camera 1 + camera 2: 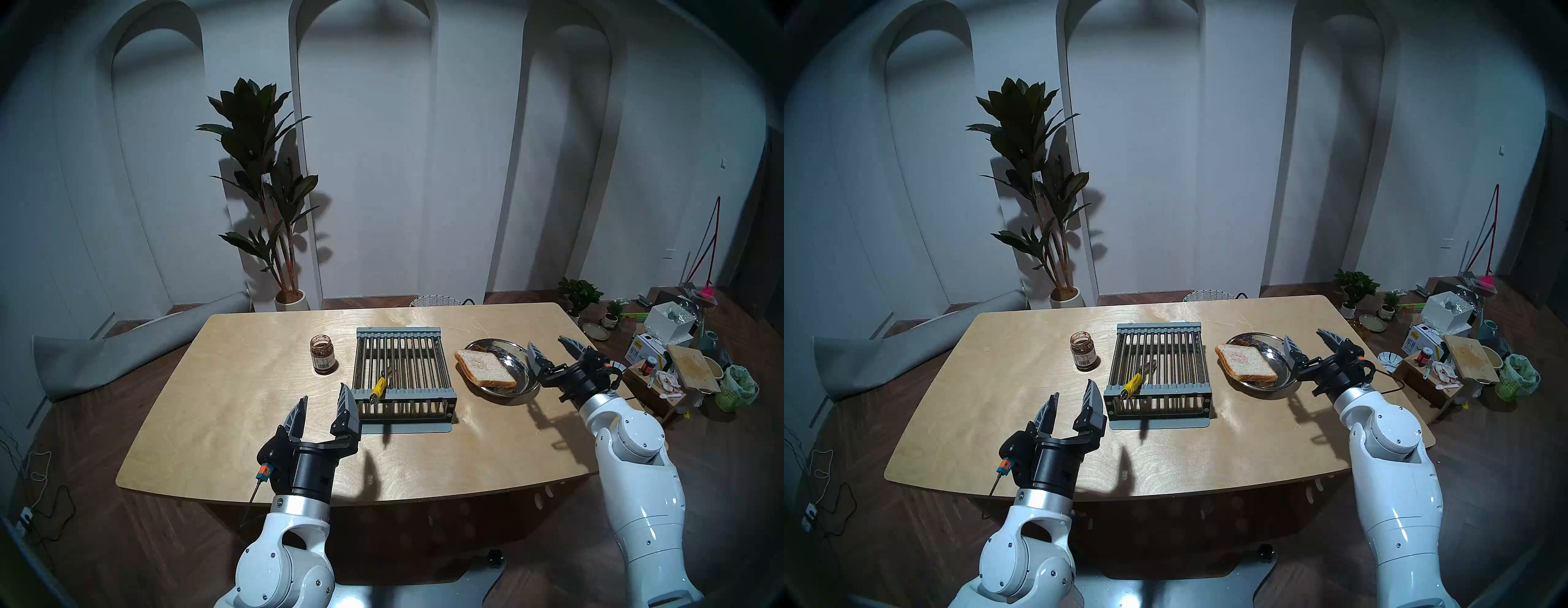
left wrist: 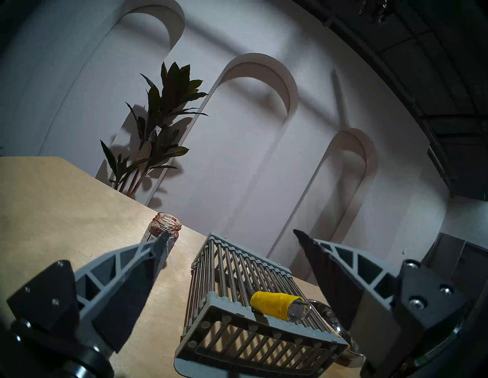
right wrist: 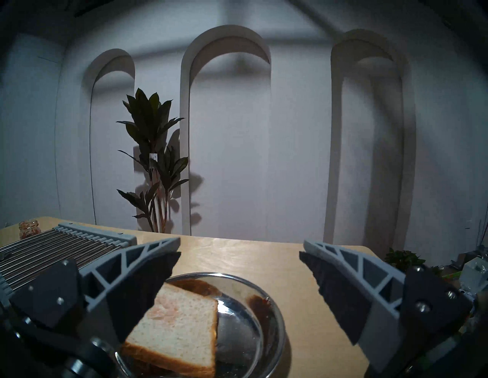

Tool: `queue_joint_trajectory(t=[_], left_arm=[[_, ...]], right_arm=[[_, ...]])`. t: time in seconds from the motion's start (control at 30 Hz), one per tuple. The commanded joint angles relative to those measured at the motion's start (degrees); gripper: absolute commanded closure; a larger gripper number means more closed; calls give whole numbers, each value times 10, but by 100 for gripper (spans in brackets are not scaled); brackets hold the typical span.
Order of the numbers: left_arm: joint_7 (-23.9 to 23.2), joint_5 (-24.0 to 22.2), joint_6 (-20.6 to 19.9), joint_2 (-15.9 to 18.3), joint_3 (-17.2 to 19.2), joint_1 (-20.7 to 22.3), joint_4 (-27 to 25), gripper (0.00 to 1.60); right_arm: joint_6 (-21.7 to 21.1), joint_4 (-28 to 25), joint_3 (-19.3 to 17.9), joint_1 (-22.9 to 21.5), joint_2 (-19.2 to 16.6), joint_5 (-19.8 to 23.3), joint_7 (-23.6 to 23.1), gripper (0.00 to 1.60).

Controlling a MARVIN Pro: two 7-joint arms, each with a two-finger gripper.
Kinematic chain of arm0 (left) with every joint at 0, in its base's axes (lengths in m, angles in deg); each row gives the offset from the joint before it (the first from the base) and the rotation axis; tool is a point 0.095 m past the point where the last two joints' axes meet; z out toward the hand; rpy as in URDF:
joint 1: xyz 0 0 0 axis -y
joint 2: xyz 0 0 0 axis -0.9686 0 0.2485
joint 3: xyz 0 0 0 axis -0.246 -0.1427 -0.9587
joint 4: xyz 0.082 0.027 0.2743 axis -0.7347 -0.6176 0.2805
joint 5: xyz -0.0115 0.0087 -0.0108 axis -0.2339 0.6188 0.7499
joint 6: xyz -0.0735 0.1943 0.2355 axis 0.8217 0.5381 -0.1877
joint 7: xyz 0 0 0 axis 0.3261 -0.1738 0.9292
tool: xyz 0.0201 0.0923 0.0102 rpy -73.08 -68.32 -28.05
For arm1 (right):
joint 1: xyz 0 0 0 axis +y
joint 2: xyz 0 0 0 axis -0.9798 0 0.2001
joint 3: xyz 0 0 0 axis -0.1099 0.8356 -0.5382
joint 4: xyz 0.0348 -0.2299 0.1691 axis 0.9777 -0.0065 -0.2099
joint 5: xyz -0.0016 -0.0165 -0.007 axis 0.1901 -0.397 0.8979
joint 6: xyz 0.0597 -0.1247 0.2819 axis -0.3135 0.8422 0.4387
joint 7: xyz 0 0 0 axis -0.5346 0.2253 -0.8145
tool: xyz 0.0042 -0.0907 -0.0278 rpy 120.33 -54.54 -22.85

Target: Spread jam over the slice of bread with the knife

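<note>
The jam jar (image 1: 323, 353) stands open on the table, left of the grey rack (image 1: 403, 373); it also shows in the left wrist view (image 2: 163, 229). The knife (image 1: 379, 385) with a yellow handle lies on the rack's near left part, its blade among the bars; the handle shows in the left wrist view (image 2: 276, 305). The slice of bread (image 1: 485, 367), faintly pink-stained, lies on a metal plate (image 1: 515, 354); it also shows in the right wrist view (image 3: 179, 332). My left gripper (image 1: 324, 401) is open and empty, near the rack's front left corner. My right gripper (image 1: 551, 344) is open and empty at the plate's right edge.
A potted plant (image 1: 263, 191) stands behind the table. A basket (image 1: 435, 300) sits past the far edge. Boxes, a cutting board (image 1: 691, 367) and clutter lie on the floor to the right. The table's front edge (image 1: 339, 503) is near my left wrist.
</note>
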Motion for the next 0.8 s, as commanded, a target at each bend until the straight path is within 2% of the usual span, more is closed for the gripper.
queue_joint_trajectory(t=[0.0, 0.07, 0.27, 0.3, 0.37, 0.4, 0.5, 0.77], left_arm=[[9, -17, 36, 12, -32, 66, 14, 0], [12, -17, 39, 13, -36, 68, 18, 0], [38, -27, 58, 20, -72, 117, 67, 0], [41, -27, 63, 20, -70, 106, 63, 0], [51, -31, 70, 21, -84, 131, 83, 0], [54, -33, 74, 21, -84, 124, 81, 0], [77, -38, 94, 23, -106, 153, 106, 0], [114, -41, 123, 37, -152, 186, 131, 0]], right_arm=[[4, 13, -15, -34, -19, 10, -8, 0], [4, 16, -15, -37, -20, 11, -9, 0], [6, 33, -11, -60, -27, 11, -19, 0], [6, 36, -10, -64, -28, 11, -21, 0], [6, 39, -7, -69, -29, 11, -24, 0], [6, 40, -6, -72, -29, 12, -26, 0], [7, 47, 1, -81, -31, 10, -32, 0], [9, 61, 12, -96, -34, 10, -40, 0]])
